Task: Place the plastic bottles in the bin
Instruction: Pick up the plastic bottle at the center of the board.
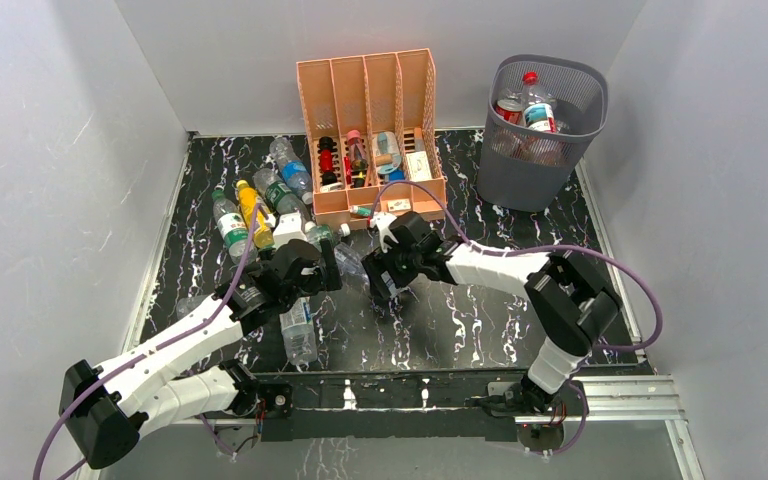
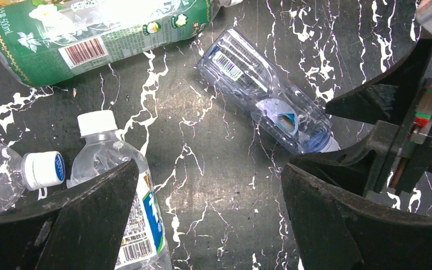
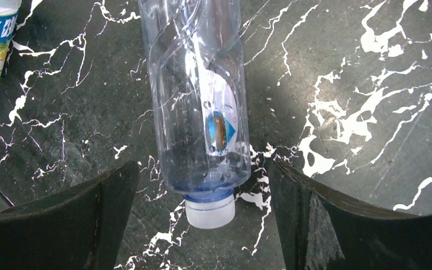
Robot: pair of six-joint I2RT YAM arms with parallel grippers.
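Several plastic bottles lie on the black marble table. A clear one with a white cap lies lengthwise between the fingers of my open right gripper, its neck level with the fingertips and touching neither. In the top view it lies between my left gripper and right gripper. The left gripper is open over bare table, with a blue-labelled clear bottle beside its left finger. The grey mesh bin stands at the back right and holds bottles.
A peach file organizer with small items stands at the back centre. More bottles, green, yellow and clear, lie at the back left. Another clear bottle lies near the front. White walls close in the sides.
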